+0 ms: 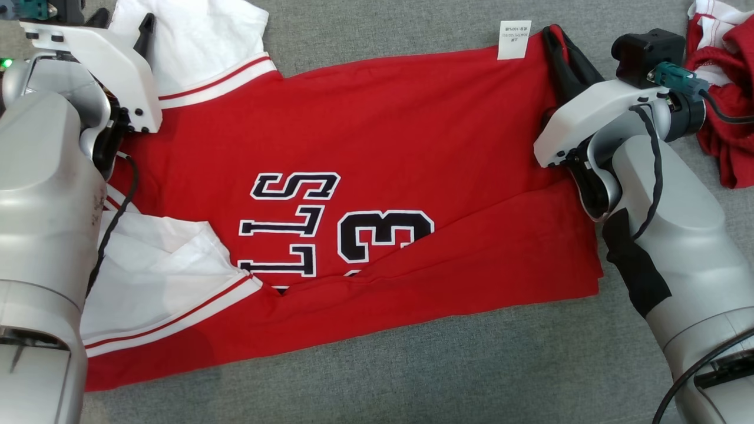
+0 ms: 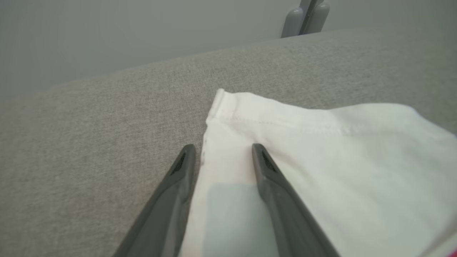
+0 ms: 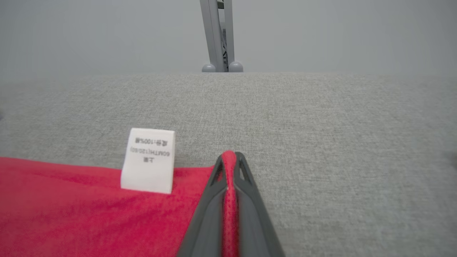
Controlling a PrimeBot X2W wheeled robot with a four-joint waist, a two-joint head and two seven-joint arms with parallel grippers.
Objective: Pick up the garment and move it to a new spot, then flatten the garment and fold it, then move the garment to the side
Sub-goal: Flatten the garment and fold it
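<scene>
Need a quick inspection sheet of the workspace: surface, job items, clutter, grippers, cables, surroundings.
Surface: grey cloth table top, flat.
Job's things: red jersey spread out, near edge folded over; white label at far edge.
Clutter: bunched red-and-white cloth at the right.
Grippers: left gripper open, astride the white sleeve edge; right gripper shut on the jersey's far corner.
Cables: black cable along the right forearm.
Surroundings: grey wall, grey stand behind.

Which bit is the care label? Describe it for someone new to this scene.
Find the red jersey spread on the grey surface. Along its far edge, just left of the right gripper, a label sticks out. It is a small white rectangle with printed text, unlike the big white sleeves.
</scene>
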